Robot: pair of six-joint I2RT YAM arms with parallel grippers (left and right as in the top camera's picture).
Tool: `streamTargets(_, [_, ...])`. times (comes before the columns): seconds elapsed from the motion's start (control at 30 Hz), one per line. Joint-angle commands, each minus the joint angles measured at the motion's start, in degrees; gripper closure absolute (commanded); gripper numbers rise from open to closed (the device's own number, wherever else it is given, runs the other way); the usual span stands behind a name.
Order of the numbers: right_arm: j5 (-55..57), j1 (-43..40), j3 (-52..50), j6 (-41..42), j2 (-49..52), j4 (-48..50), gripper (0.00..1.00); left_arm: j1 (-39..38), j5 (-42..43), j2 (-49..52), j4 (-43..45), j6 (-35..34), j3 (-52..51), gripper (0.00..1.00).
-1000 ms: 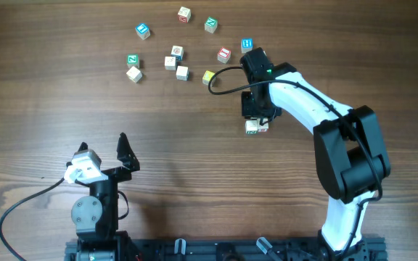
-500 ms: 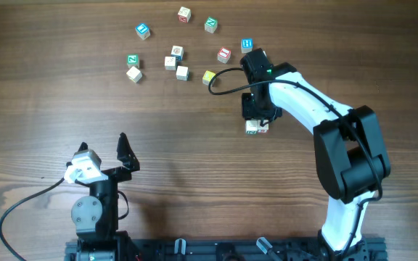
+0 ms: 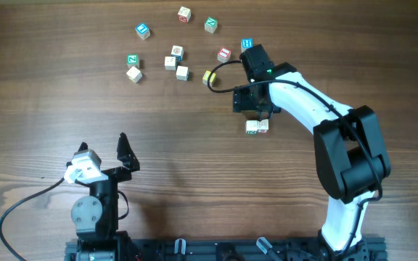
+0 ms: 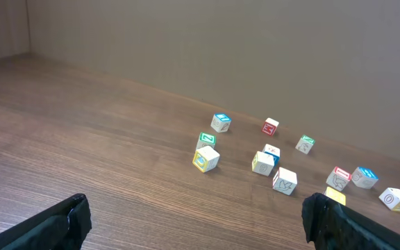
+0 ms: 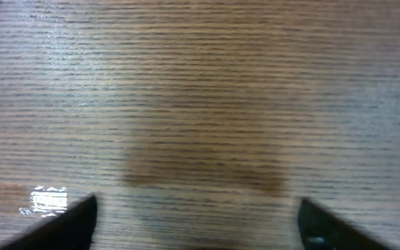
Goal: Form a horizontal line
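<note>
Two pale cubes [image 3: 257, 127] lie side by side on the wood as a short horizontal line, right of centre. My right gripper [image 3: 252, 104] hovers just behind them, open and empty. In the right wrist view its gripper [image 5: 203, 226] shows only blurred bare wood between dark fingertips [image 5: 82, 221], and the pair is out of that frame. Loose cubes lie scattered at the back, among them a yellow one [image 3: 209, 76], a red one [image 3: 224, 54] and a blue one [image 3: 247, 45]. My left gripper [image 3: 104, 147] rests open near the front left, far from every cube.
The left wrist view, with its gripper [image 4: 200, 222] wide, looks across bare wood at the scatter: a green cube [image 4: 207, 139], a blue cube [image 4: 220, 122], a red cube [image 4: 270, 126]. The right arm's white link [image 3: 303, 101] crosses the table's right side.
The right gripper has opened, let go of a cube beside the other one, and drawn back toward the far side. The left arm has not moved.
</note>
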Motion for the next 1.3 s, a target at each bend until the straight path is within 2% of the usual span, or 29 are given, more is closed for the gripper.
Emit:
streamTargets(0.0, [1.6,-0.3,4.6,0.3,-1.3,-4.1,0.00,-0.2,-0.8,-0.4,0.1,0.9,-0.3,0.00])
streamTargets(0.1, [1.1,-0.3,8.9,1.5,-1.3,-13.5,0.00,-0.2,-0.8,-0.4,0.1,0.9,-0.2,0.00])
streamTargets(0.27, [-5.8,0.0,7.5,1.7,-1.3,-20.9,0.00,-0.2,-0.8,-0.4,0.1,0.9,-0.2,0.00])
streamTargets(0.63, [-5.6,1.1,-0.6,1.6,-1.2,-13.1,0.00,-0.2,-0.8,-0.4,0.1,0.9,-0.2,0.00])
streamTargets(0.8, [-4.8,1.1,-0.7,1.6,-1.2,-12.8,0.10,-0.2,-0.8,-0.4,0.1,0.9,-0.3,0.00])
streamTargets(1.0, [-4.2,1.1,-0.7,1.6,-1.2,-13.0,0.27,-0.2,-0.8,-0.4,0.1,0.9,-0.2,0.00])
streamTargets(1.17, [-3.2,1.1,-0.7,1.6,-1.2,-13.2,0.34,-0.2,-0.8,-0.4,0.1,0.9,-0.3,0.00])
streamTargets(1.27, [-1.6,1.1,-0.7,1.6,-1.2,-13.3,0.35,-0.2,-0.8,-0.4,0.1,0.9,-0.3,0.00])
